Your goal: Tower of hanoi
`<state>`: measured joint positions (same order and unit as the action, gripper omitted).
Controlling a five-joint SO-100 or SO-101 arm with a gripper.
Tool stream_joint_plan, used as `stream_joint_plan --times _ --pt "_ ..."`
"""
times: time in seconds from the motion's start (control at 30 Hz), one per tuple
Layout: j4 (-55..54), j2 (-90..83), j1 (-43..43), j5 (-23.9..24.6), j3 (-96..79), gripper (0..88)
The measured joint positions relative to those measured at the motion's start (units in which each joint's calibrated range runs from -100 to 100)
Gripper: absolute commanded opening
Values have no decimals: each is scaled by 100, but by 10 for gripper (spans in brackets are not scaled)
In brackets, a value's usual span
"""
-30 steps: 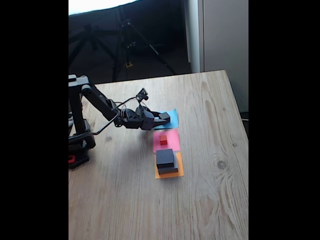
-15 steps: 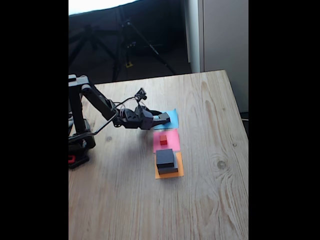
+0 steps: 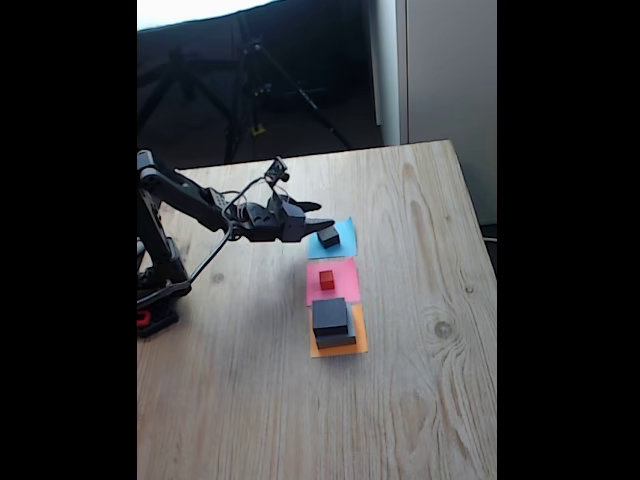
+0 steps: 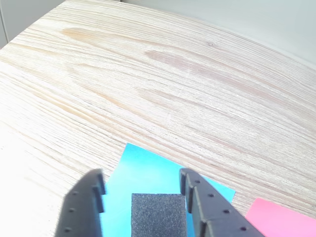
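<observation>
Wooden table [image 3: 420, 300] — gripper [image 4: 140, 185] astride frame-cropped small black cube [image 4: 158, 215].

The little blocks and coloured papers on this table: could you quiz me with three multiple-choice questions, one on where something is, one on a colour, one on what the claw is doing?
1. The red cube sits on:
A. pink paper
B. blue paper
C. bare wood

2. The paper under the two-block stack is:
A. green
B. orange
C. white

3. The gripper is:
A. clamped on the small black cube
B. open, off the cube
C. carrying the red cube

Answers: 1 A, the pink paper surrounds it. 2 B, the orange paper edges show. 3 B, the small black cube rests on the blue paper with gaps beside it.
</observation>
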<state>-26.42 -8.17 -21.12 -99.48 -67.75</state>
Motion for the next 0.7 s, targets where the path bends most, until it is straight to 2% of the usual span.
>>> stream_joint_plan --times 0.3,0.53,0.7 --pt "2058 -1719 -72 0 -130 3" --pt "5028 -3001 -62 0 748 3" --pt "7350 -3232 -10 0 2286 3"
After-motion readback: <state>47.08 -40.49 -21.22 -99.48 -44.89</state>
